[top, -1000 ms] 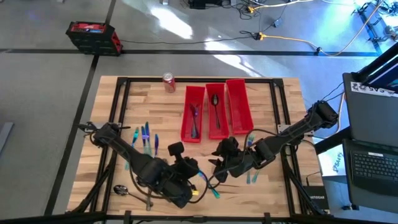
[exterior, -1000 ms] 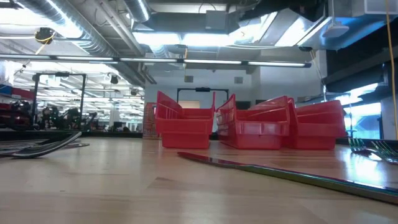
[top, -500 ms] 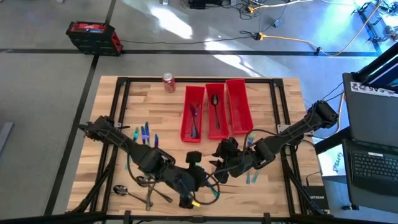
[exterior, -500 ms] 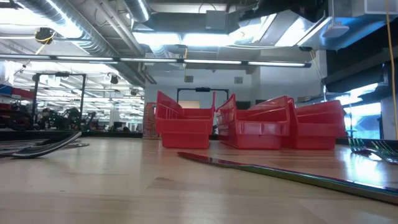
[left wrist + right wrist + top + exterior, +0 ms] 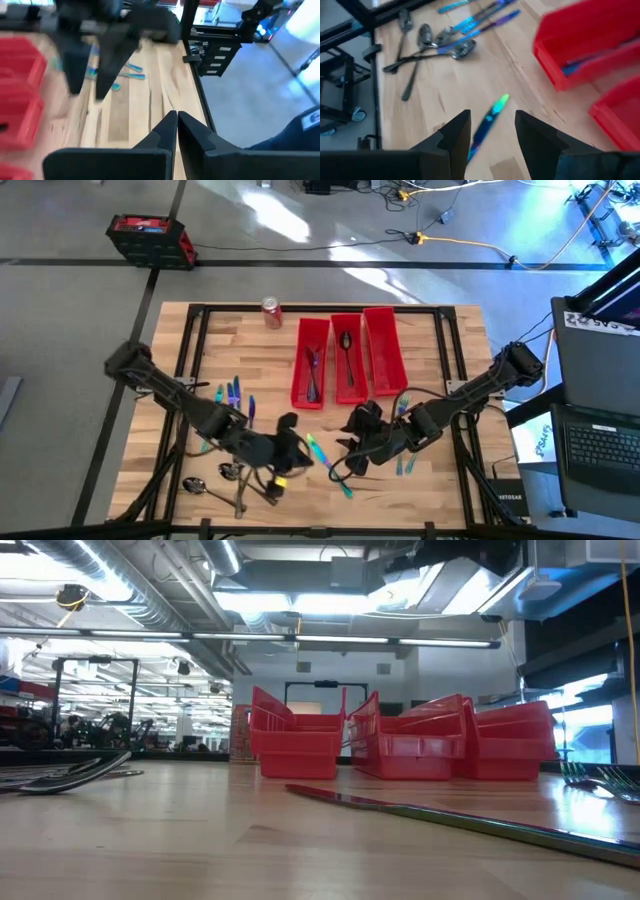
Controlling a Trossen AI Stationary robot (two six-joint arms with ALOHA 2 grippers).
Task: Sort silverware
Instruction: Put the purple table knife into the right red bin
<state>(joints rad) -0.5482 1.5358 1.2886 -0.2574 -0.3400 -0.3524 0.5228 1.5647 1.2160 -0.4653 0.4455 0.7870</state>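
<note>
Three red bins (image 5: 347, 357) are set side by side on the surface (image 5: 430, 330), with cutlery in two. The left pincer (image 5: 176, 122) is seen pressed shut, empty, near the front middle. The right pincer (image 5: 490, 131) is held partly open over a teal knife (image 5: 487, 121) lying flat. Spoons (image 5: 427, 45) are clustered at the front left, more cutlery (image 5: 233, 395) behind them.

The text "NETGEAR" is legible on the box at the front right; the red soda can's (image 5: 271, 312) branding is too small to make out.

Three bins (image 5: 346, 358) mid-table; soda can (image 5: 271, 313) behind-left; spoons (image 5: 222, 480) front-left.
</note>
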